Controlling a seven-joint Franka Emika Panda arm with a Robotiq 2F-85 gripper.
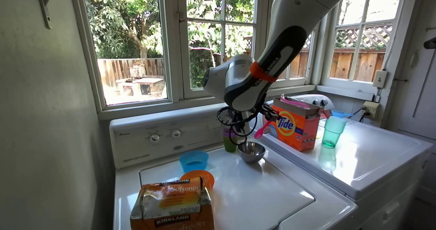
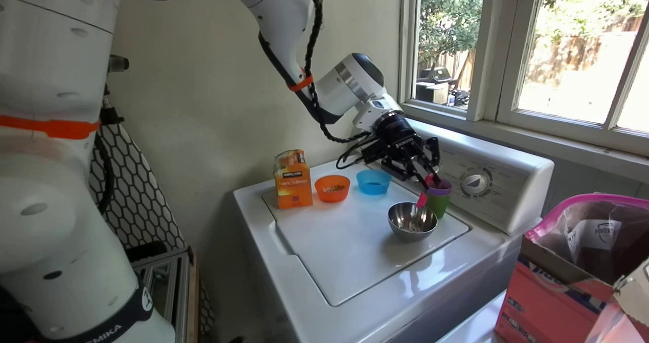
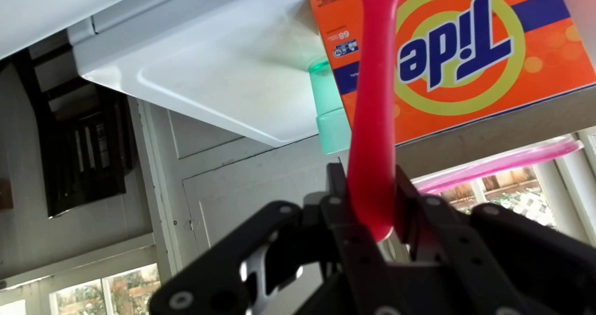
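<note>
Exterior views, both: white washing machine (image 2: 324,267), with a broad span of lid (image 1: 245,192) between steel bowl (image 1: 251,158) and Fabric Softener box (image 2: 295,185). Just beyond the side edge nearest steel bowl, neighbouring white appliance (image 1: 371,148). Tight room between steel bowl and control panel (image 2: 512,183), with green cup (image 2: 440,205) just beside steel bowl.

Glossy enamel on both machines; printed cardboard in Tide box (image 1: 301,136), upright and open-topped, near steel bowl on the neighbouring white appliance. Creased, shiny top on Fabric Softener box, well apart from steel bowl. Round blue bowl, then orange bowl (image 2: 332,197), from steel bowl toward Fabric Softener box. See-through teal tumbler (image 1: 331,136), farther from steel bowl than Tide box. Black gripper (image 3: 370,194), narrowed tight on smooth pink utensil (image 3: 375,119), with lower end over or just beside steel bowl.

Cut off: robot arm (image 1: 286,39) along the top in both exterior views, pink utensil's far end in wrist view. Contact between pink utensil and steel bowl: cannot tell. Loose bits (image 2: 333,188) in orange bowl: too small to name.
</note>
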